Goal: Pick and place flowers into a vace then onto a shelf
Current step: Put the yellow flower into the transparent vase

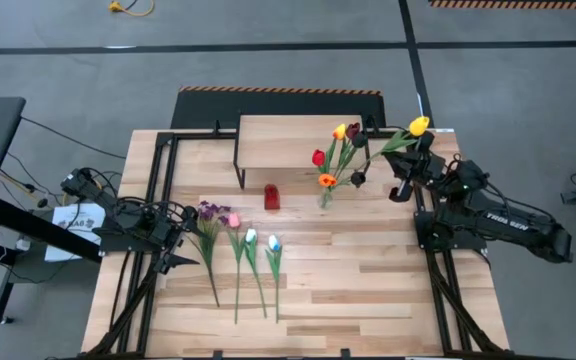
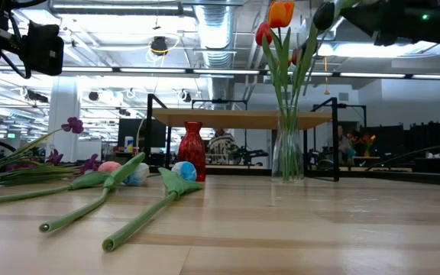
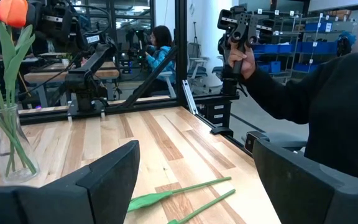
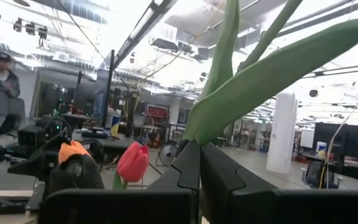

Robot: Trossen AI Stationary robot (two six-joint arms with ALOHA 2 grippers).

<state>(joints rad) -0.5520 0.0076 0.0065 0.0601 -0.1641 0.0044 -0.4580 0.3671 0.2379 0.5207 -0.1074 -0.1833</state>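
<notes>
Pinched between the dark fingers of your right gripper, a green stem is filling the right wrist view, so you are holding the yellow tulip with that gripper closed on its stem, up above the surface's far right corner. Its stem is running from the gripper back toward the glass vase, which is standing on the surface just in front of the shelf and already carrying red and orange blooms. The vase is lying to the left of your right gripper and a little nearer you, so I judge the coming move is a swing leftward with the stem tipped upright, cut end down, over the vase mouth. Your left gripper is waiting open, jaws spread wide, well above the surface's left side, just beside the purple sprigs. Four more flowers are lying there, stems pointing toward the near edge, closer to the left arm. A small red vase is standing between them and the glass vase.
</notes>
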